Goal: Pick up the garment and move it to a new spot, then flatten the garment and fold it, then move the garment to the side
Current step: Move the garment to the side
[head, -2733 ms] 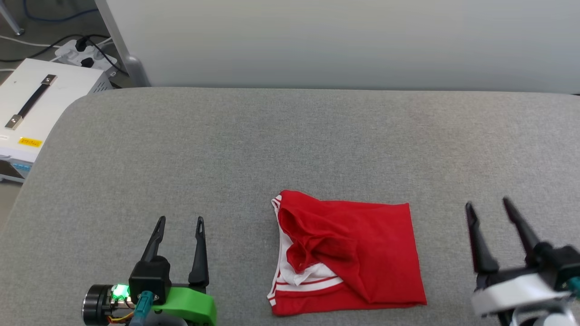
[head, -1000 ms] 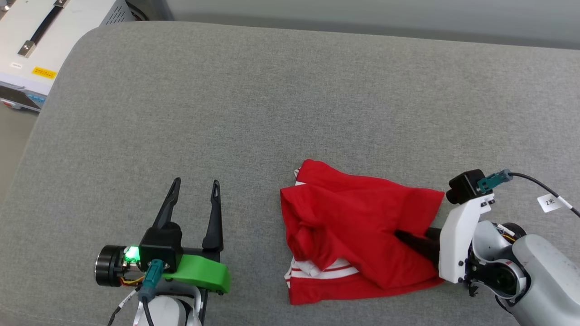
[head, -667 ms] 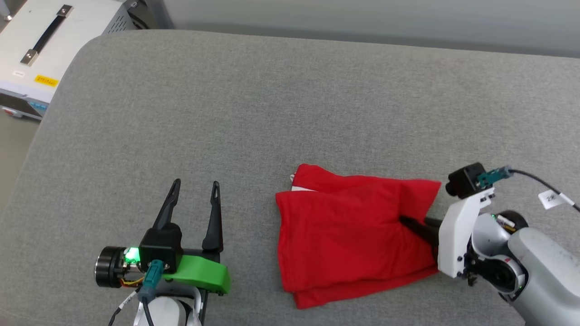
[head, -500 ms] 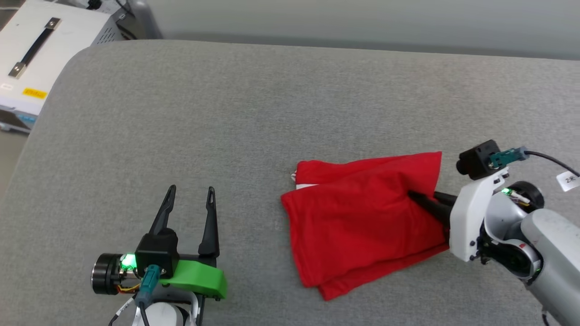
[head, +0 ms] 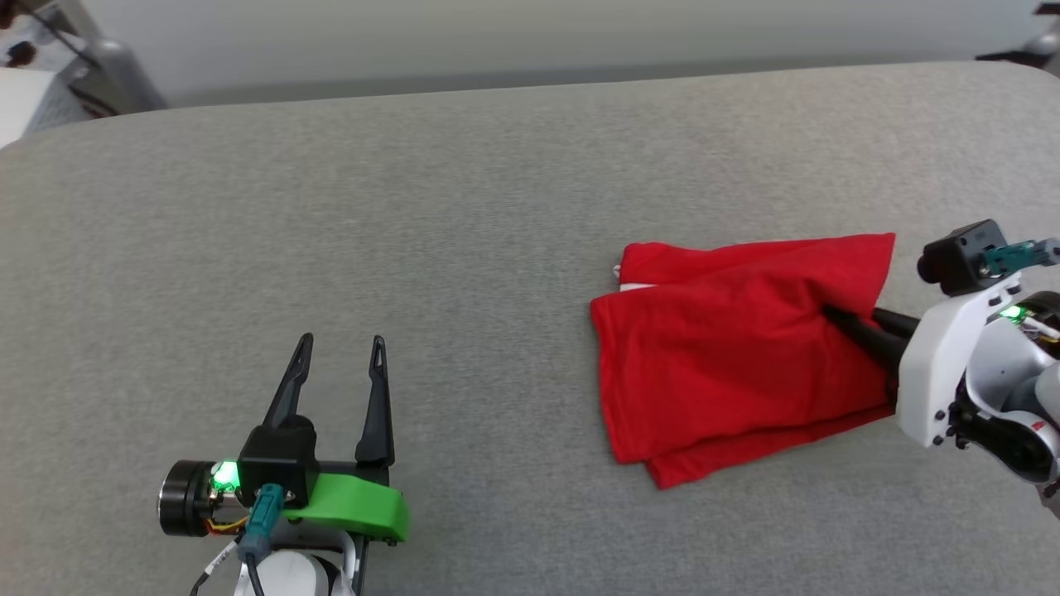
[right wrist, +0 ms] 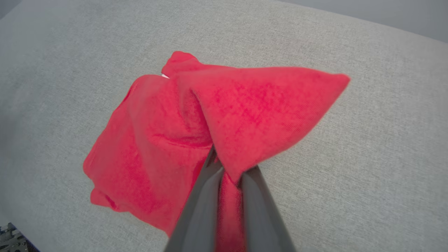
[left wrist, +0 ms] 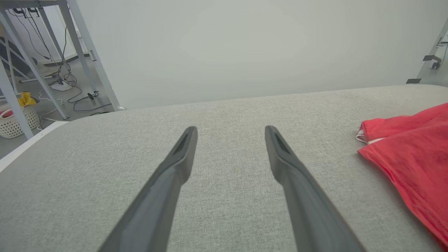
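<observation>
The garment (head: 729, 356) is a folded red bundle on the grey cushioned surface, with a sliver of white trim at its far left corner. My right gripper (head: 832, 316) comes in from the right and is shut on the garment's right edge. In the right wrist view its dark fingers (right wrist: 206, 206) pinch red cloth (right wrist: 168, 140), and one corner of the cloth is lifted to a point. My left gripper (head: 339, 343) stands open at the lower left, apart from the garment. Red cloth (left wrist: 413, 157) lies at the right of the left wrist view, beyond the open left gripper (left wrist: 231, 131).
The grey cushioned surface (head: 331, 207) stretches wide to the left and behind the garment. A pale wall (left wrist: 245, 45) stands behind it. Metal table legs (left wrist: 84, 49), cables and a white basket (left wrist: 14, 119) are on the floor past the surface's left end.
My right gripper has shut on the garment's right edge and dragged it to the right, smoothing the bundle so the white parts are mostly covered. The head camera has shifted too. The left gripper stays open.
</observation>
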### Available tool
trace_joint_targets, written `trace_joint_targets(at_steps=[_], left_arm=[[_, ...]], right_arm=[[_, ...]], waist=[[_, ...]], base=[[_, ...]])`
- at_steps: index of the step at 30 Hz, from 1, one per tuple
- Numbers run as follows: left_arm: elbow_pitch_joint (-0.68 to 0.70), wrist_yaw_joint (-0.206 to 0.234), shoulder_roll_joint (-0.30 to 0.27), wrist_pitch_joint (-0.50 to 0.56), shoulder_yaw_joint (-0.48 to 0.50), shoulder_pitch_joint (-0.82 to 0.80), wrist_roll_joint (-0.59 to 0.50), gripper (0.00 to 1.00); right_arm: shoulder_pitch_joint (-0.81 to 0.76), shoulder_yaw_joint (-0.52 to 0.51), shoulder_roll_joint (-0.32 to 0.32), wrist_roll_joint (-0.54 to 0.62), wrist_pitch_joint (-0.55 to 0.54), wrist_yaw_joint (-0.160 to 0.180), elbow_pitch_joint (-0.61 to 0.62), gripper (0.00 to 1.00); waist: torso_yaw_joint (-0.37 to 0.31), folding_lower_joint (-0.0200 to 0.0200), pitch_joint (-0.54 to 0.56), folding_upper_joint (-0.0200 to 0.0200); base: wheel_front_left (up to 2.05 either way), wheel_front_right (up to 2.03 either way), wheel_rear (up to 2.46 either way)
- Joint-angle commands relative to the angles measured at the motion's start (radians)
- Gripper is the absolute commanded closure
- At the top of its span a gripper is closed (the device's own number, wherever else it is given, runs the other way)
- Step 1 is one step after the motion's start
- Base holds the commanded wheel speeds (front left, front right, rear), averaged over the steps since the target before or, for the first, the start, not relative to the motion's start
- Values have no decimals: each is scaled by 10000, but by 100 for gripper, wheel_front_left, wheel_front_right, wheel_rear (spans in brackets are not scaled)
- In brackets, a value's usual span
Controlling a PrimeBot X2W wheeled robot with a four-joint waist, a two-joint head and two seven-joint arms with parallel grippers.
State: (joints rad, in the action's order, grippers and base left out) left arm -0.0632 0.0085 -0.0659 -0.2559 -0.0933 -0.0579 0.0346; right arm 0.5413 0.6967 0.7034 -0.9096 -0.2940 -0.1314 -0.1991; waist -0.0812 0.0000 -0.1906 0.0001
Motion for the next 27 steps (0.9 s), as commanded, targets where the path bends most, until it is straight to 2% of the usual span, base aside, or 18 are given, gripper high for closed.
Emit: trace_joint_targets(at_steps=[1,10,20,27], left_arm=[[35,-13,-59,-59,26,-102,-41,0],[234,-51,-207,-59,38,-553,-151,0],[591,-139,-447,-59,85,-1216,-197,0],[795,-176,-506,-59,33,-1682,-213,0]], right_arm=[[135,-120,83,47,105,7,4,100],[420,-953,724,364,310,7,-790,100],[2015,-1581,1596,1538,351,7,-2974,100],[3110,-1943,1829,2565,635,7,-4725,100]], waist=[[-688,0,-342,-1],[-1143,0,-1110,-1],[-890,0,-2533,-1],[-574,0,-3200,-1]], base=[[0,0,0],[0,0,0],[0,0,0],[0,0,0]])
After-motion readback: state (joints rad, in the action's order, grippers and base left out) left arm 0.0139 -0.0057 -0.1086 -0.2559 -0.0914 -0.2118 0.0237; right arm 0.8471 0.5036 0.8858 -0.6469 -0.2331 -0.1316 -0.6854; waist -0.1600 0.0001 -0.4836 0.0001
